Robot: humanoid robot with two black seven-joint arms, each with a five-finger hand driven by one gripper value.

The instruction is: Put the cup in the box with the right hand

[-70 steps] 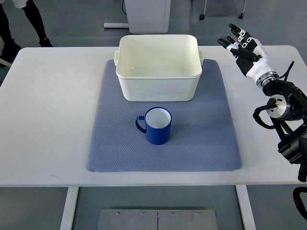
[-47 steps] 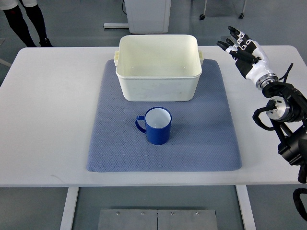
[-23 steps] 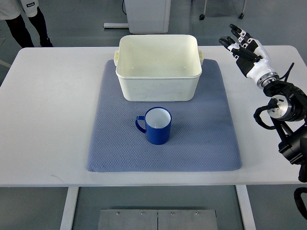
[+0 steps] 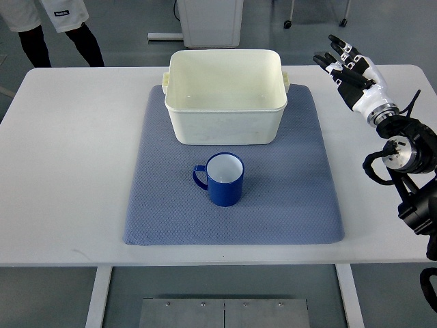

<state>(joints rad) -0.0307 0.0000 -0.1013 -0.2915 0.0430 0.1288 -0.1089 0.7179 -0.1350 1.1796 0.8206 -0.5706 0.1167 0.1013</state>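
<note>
A blue cup with a white inside stands upright on the blue-grey mat, its handle pointing left. Just behind it on the mat sits the cream box, open at the top and with nothing inside. My right hand hovers over the table's far right, level with the box and well away from the cup. Its fingers are spread and hold nothing. The left arm does not show.
The white table carries only the mat, box and cup. A person's legs stand beyond the far left corner. A white cabinet stands behind the table.
The person at the far left has stepped to the right, closer to the table. My right hand has shifted only slightly. The cup and box are as before.
</note>
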